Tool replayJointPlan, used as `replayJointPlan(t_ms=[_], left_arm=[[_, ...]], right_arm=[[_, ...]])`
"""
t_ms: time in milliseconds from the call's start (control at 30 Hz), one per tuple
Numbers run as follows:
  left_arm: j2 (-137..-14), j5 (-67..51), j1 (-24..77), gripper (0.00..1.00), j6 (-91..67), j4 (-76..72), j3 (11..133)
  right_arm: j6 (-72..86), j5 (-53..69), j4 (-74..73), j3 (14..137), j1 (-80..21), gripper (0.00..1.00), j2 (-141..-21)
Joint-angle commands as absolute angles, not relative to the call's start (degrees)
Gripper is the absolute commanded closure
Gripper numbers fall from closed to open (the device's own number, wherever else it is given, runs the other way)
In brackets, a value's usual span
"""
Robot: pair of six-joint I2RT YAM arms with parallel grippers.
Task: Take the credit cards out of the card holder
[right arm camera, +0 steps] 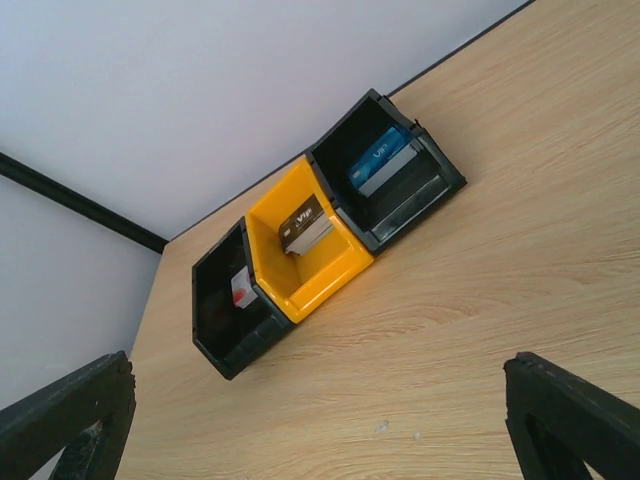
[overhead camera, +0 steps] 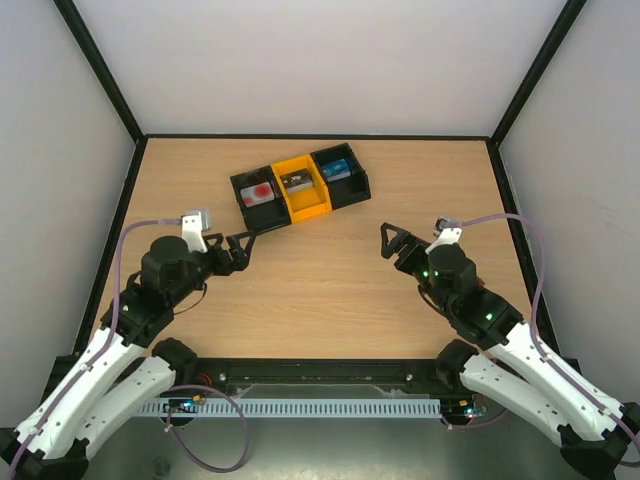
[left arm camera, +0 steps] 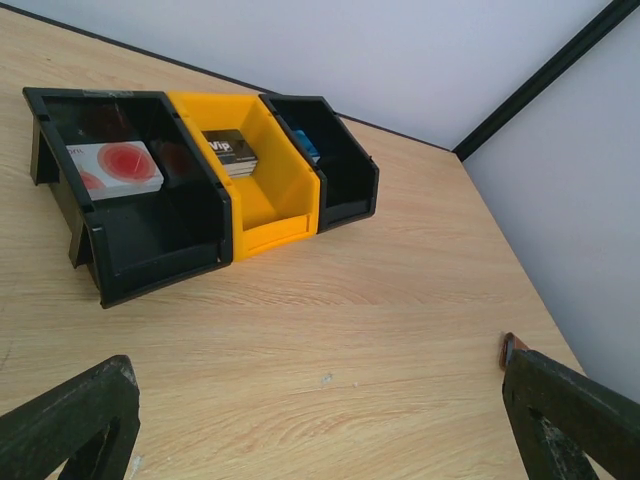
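Observation:
A whitish credit card with a red round mark (overhead camera: 260,192) lies in the left black bin of a black-and-yellow three-part tray (overhead camera: 305,211). It also shows in the left wrist view (left arm camera: 115,168) and the right wrist view (right arm camera: 240,288). No red-pink card and no brown card holder are in view. A small brown bit (left arm camera: 507,350) shows beside my left gripper's right finger; I cannot tell what it is. My left gripper (overhead camera: 236,251) (left arm camera: 320,425) is open and empty, left of and in front of the tray. My right gripper (overhead camera: 392,241) (right arm camera: 320,425) is open and empty, right of and in front of it.
The yellow middle bin holds a stack of dark cards marked VIP (overhead camera: 297,181) (left arm camera: 232,152) (right arm camera: 305,225). The right black bin holds a blue card stack (overhead camera: 336,169) (right arm camera: 380,158). White walls with black corner posts enclose the wooden table (overhead camera: 320,290).

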State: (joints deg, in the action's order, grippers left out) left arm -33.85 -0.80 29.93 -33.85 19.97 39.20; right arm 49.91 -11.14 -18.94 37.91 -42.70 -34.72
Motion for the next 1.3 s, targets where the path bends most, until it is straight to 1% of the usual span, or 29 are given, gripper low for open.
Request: replayJointPlan(t_ms=[0, 67, 267, 500, 633, 700, 800, 900, 1067, 1167, 1267], left_arm=[[-32.9, 0.7, 29.6, 0.00, -33.4, 18.9, 38.6], [-32.6, 0.9, 29.6, 0.00, -33.2, 18.8, 38.4], [-32.9, 1.9, 29.6, 0.00, -33.7, 19.3, 38.5], [-33.0, 3.7, 29.6, 0.00, -32.4, 21.9, 40.8], [-32.1, 4.2, 29.6, 0.00, -30.9, 22.6, 40.2], [-31.7, 3.9, 29.6, 0.00, -30.8, 23.0, 39.9], [-30.5, 2.7, 29.6, 0.00, -30.2, 22.6, 39.3], [-29.3, 2.9, 29.6, 0.00, -29.7, 22.3, 38.9], [-28.5, 3.2, 29.6, 0.00, -29.5, 22.8, 39.1], [-28.4, 3.3, 29.6, 0.00, -29.5, 22.5, 38.8], [-28.5, 3.4, 29.6, 0.00, -29.6, 22.4, 38.6]], right_arm=[[49.2, -13.7, -19.8, 38.4, -42.4, 0.02, -33.7], [48.4, -14.7, -19.4, 37.6, -42.3, 0.02, -33.3], [47.9, -22.5, -23.3, 37.6, -42.4, 0.02, -35.6], [52.2, -33.5, -28.6, 37.6, -42.3, 0.02, -44.6], [53.2, -36.7, -29.2, 36.4, -40.2, 0.02, -48.8], [52.6, -35.5, -27.5, 35.1, -37.3, 0.02, -49.5], [51.4, -30.2, -24.1, 32.5, -30.8, 0.02, -50.5], [51.0, -26.0, -21.6, 31.3, -26.4, 0.02, -52.3], [50.3, -24.1, -20.2, 30.7, -19.3, 0.02, -56.3], [50.4, -25.1, -17.3, 29.0, -14.8, 0.02, -57.1], [50.4, -20.7, -13.2, 27.4, -9.6, 0.02, -58.1]])
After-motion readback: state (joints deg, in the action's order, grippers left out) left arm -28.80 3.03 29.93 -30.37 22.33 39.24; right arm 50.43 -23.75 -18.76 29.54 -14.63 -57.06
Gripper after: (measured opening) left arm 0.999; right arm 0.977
